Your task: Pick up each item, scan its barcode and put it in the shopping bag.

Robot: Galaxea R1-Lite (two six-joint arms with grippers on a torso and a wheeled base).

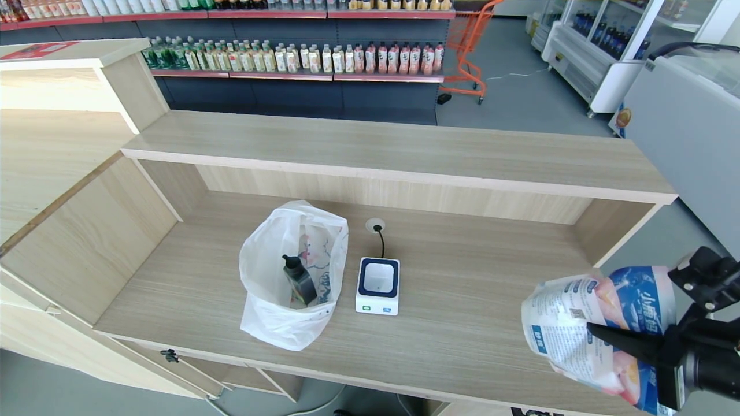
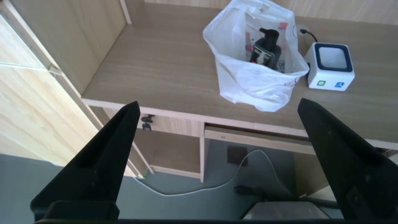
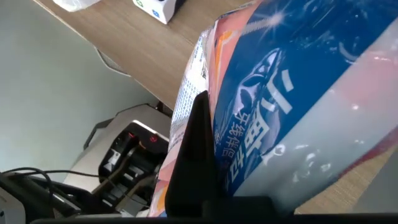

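Note:
My right gripper [image 1: 621,341] is shut on a blue, white and pink dental floss pouch [image 1: 584,329], held well above the counter's front right corner; in the right wrist view the pouch [image 3: 292,106] sits close against one black finger [image 3: 196,155]. A white plastic shopping bag [image 1: 292,271] stands open at the counter's middle left with a dark pump bottle [image 1: 299,280] inside. Just right of it sits the white barcode scanner [image 1: 378,285]. My left gripper [image 2: 217,162] hangs open off the counter's front edge, nothing between its fingers; bag [image 2: 258,68] and scanner [image 2: 333,65] lie beyond it.
The wooden checkout counter [image 1: 462,300] has a raised shelf [image 1: 404,150] along the back and side walls left and right. The scanner's cable [image 1: 380,240] runs to a grommet behind it. A drawer front [image 2: 249,134] sits below the counter edge.

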